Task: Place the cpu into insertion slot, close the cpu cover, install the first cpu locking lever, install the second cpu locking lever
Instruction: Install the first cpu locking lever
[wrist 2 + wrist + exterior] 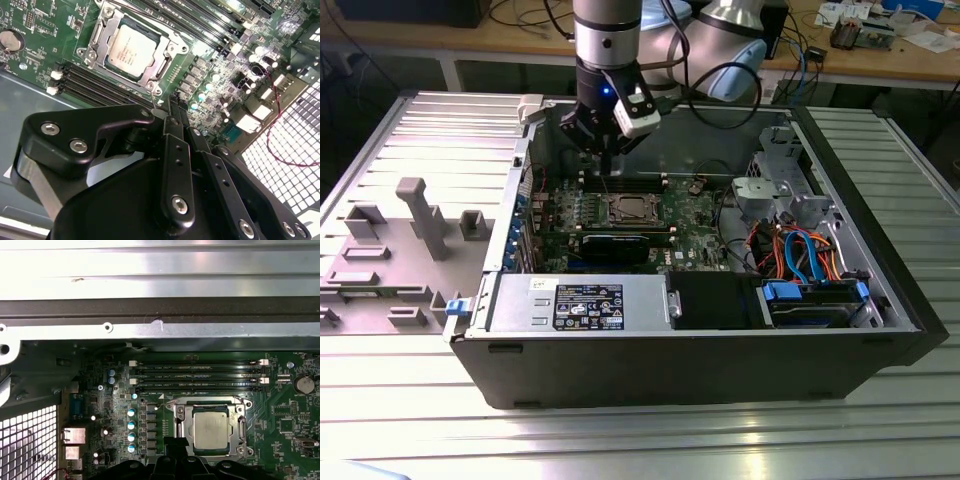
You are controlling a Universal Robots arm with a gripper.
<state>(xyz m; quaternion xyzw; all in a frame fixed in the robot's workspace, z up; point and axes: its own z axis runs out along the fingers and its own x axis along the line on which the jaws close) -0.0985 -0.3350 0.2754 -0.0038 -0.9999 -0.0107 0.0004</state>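
The cpu [132, 49] [211, 429] lies flat in the insertion slot [628, 210] on the green motherboard, its silver top showing. The cpu cover [170, 52] [207, 406] is folded down around it, and the chip shows through the cover's window. A thin metal lever stands up from the socket's corner toward my gripper; I cannot tell whether the other is hooked. My gripper [605, 165] [172, 107] [175, 442] hangs a little above the board over the memory slots [197, 375], just behind the socket in the exterior view. It is shut, with nothing held.
The open computer case [720, 370] surrounds the board. A grey power-supply box [582, 303] sits at its front, and a drive cage with blue and orange cables [800, 255] is on the exterior view's right. A grey fixture tray [390, 250] lies outside on the exterior view's left.
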